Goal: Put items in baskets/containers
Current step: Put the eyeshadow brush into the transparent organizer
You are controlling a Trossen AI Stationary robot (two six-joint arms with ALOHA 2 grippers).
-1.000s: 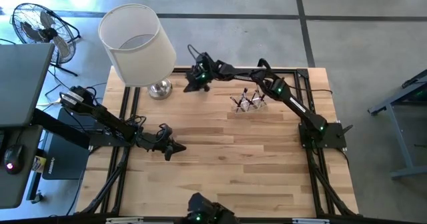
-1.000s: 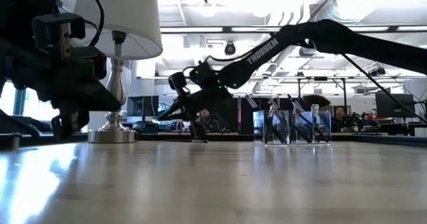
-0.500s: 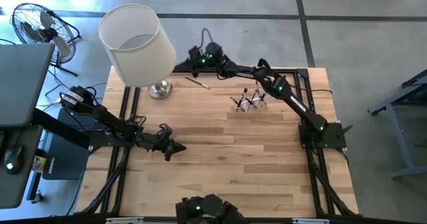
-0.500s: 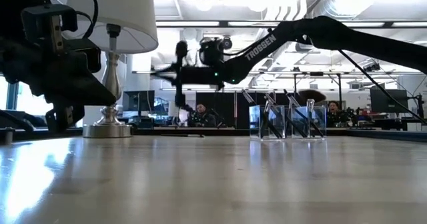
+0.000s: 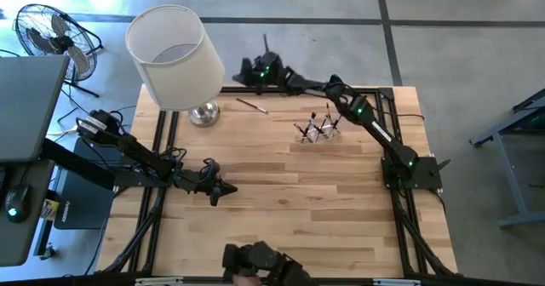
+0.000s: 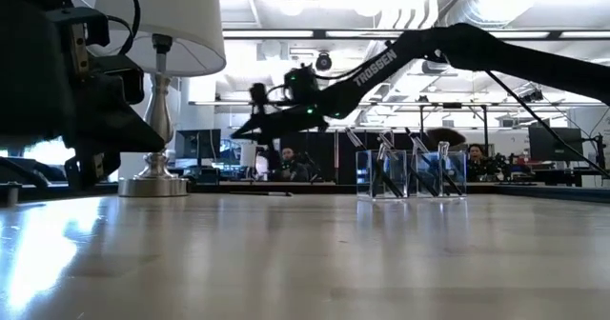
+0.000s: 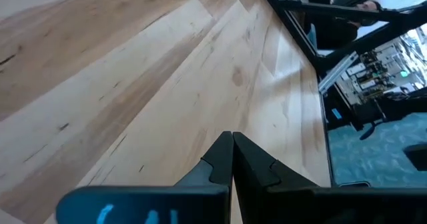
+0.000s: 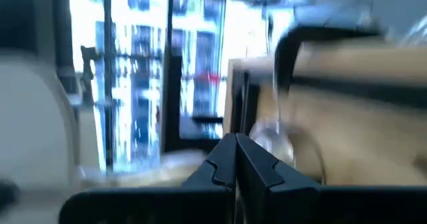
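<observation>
A: Right gripper (image 5: 247, 68), jaws together and empty, hangs past the surface's (image 5: 281, 209) far edge; one brush (image 5: 252, 105) lies near the lamp (image 5: 174, 60).

B: The low view shows other brushes (image 6: 419, 168) upright in the clear holder (image 6: 412, 177). Left gripper (image 5: 223, 189), jaws together.

You see wooden bench (image 5: 281, 201) on black frame. Lamp (image 5: 174, 58) with white cylindrical shade stands at far left corner, chrome base (image 5: 203, 113) on bench. 1 floor fan (image 5: 49, 35) on grey floor beyond left edge. Grey monitor (image 5: 25, 107) sits left of bench.
</observation>
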